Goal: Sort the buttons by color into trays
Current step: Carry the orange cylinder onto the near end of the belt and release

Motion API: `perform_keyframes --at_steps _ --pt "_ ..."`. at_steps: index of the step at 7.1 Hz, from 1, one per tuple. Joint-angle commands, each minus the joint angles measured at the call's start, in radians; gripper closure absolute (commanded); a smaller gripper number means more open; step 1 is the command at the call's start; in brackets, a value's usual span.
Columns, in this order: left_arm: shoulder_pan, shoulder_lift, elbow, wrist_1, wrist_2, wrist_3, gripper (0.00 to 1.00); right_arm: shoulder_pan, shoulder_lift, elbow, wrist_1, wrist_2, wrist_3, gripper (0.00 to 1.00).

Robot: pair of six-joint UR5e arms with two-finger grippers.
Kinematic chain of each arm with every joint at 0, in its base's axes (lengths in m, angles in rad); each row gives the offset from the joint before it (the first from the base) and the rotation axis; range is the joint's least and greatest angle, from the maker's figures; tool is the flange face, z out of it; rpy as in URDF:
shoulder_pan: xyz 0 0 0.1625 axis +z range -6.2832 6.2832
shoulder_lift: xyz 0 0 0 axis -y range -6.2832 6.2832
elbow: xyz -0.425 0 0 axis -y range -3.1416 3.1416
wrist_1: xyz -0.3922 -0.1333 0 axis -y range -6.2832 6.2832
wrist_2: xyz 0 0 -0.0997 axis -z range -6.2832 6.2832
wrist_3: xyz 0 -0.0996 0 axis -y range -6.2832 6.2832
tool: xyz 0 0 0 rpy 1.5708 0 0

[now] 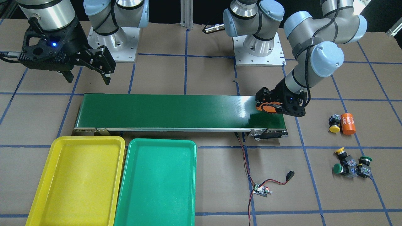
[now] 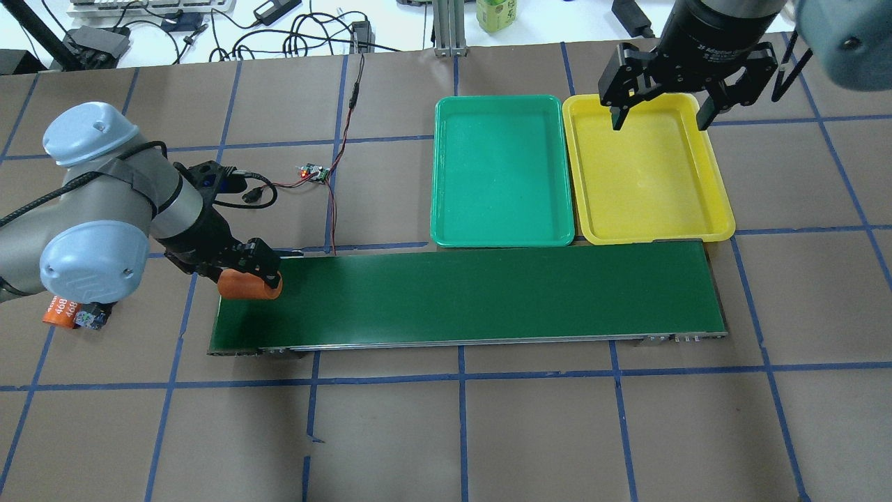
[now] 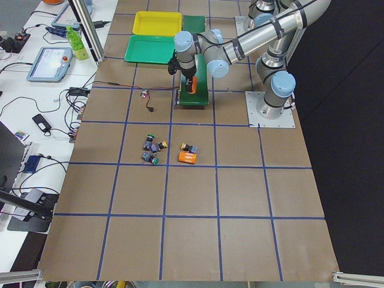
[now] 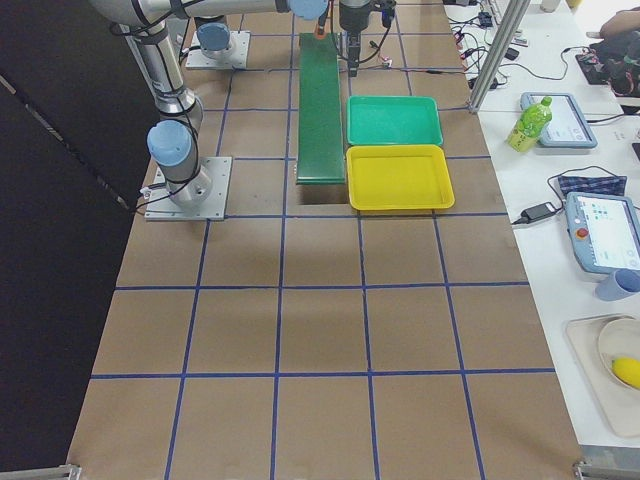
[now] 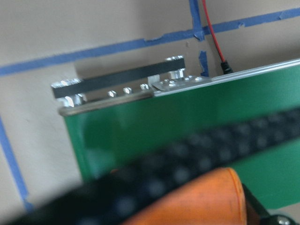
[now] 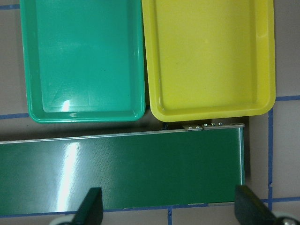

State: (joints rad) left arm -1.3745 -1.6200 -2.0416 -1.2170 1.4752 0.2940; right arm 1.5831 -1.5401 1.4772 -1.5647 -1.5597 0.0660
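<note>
- Left gripper (image 1: 270,106): closed on an orange cylinder (image 2: 244,287), held low over the end of the conveyor belt (image 1: 176,110) on the robot's left; the wrist view is blurred, and whether the cylinder touches the belt cannot be told.
- Right gripper (image 2: 660,120): jaws spread wide, nothing between them; it hangs above the belt's opposite end, beside the yellow tray (image 1: 81,179).
- Buttons: all four lie on the table, well apart from the left gripper, past the belt's end on the robot's left; one yellow button (image 1: 334,124) sits just beside a second orange cylinder (image 1: 349,123); the other yellow button (image 1: 340,152) and two green buttons (image 1: 338,169) (image 1: 366,159) are bunched together farther from the robot.
- Trays: the yellow tray and green tray (image 1: 157,182) stand side by side along the belt; no button lies in either.
- Judgement – the cylinder is not a task item; the step in hand appears to be setting it down; release it low and square so it cannot roll, then approach the lone yellow button from above, clear of its orange neighbour.
</note>
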Motion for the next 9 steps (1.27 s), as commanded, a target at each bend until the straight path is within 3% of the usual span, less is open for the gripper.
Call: perform_keyframes --at_steps 1,2,3,4,7,9 --pt "-0.084 -0.009 -0.006 0.001 0.001 -0.206 1.0 0.0 0.0 0.0 0.0 0.001 0.0 0.0" --pt "-0.098 -0.012 -0.009 -0.004 0.004 -0.214 0.97 0.0 0.0 0.0 0.0 0.001 0.0 0.0" --pt "-0.098 -0.021 -0.015 -0.006 0.002 -0.213 0.31 0.0 0.002 0.0 0.0 0.001 0.0 0.0" --pt "-0.098 -0.026 -0.025 -0.004 0.004 -0.211 0.0 0.0 0.002 0.0 -0.001 0.001 0.0 0.0" --pt "-0.094 0.008 0.041 -0.022 0.045 -0.217 0.0 0.009 -0.003 0.0 -0.012 0.004 0.009 0.0" --pt "0.039 -0.061 0.189 -0.094 0.063 -0.188 0.0 0.009 -0.003 0.035 -0.015 -0.005 0.012 0.0"
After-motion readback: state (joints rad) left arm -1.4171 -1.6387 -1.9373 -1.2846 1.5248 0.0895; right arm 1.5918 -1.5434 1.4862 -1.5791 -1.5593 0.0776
